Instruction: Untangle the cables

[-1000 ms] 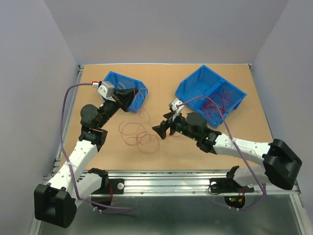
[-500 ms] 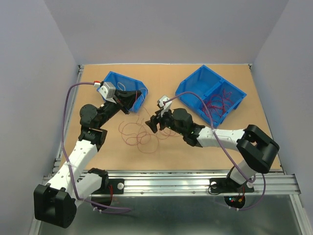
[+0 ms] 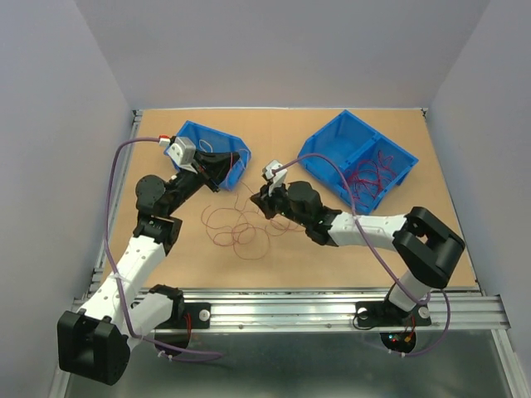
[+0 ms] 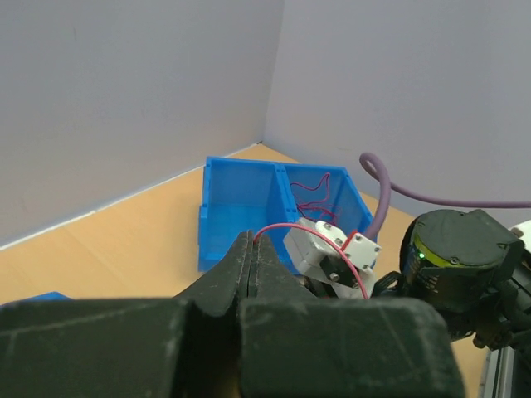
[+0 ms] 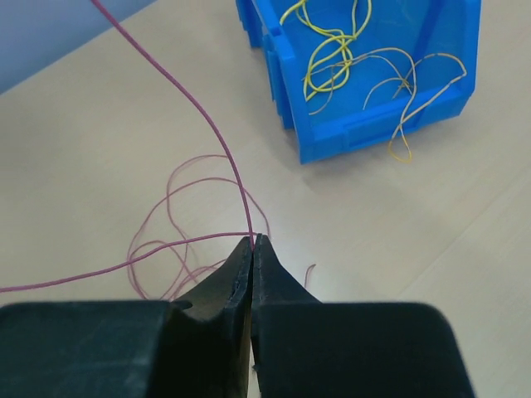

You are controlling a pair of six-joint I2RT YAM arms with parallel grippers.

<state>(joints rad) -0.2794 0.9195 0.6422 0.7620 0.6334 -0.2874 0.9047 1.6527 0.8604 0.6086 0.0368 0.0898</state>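
Note:
A loose tangle of dark red cables (image 3: pixel 236 229) lies in curly loops on the table between the arms. My right gripper (image 3: pixel 257 201) sits at the tangle's upper right edge, shut on one dark red cable (image 5: pixel 217 141) that runs up and away from the closed tips (image 5: pixel 253 240). More loops (image 5: pixel 187 217) lie on the table behind the tips. My left gripper (image 3: pixel 213 184) hovers by the left blue bin (image 3: pixel 192 136), shut on a red cable (image 4: pixel 292 226) that arches out of its tips (image 4: pixel 251 240).
The left blue bin (image 5: pixel 286 95) holds yellow and orange cables (image 5: pixel 348 54). A two-compartment blue bin (image 3: pixel 332 139) at the back right holds red cables (image 3: pixel 369 178). Purple arm cables (image 3: pixel 112 186) loop beside each arm. Grey walls stand close on three sides.
My right gripper has travelled left to the tangle and gone from open to shut on a dark red cable. The left arm has held still.

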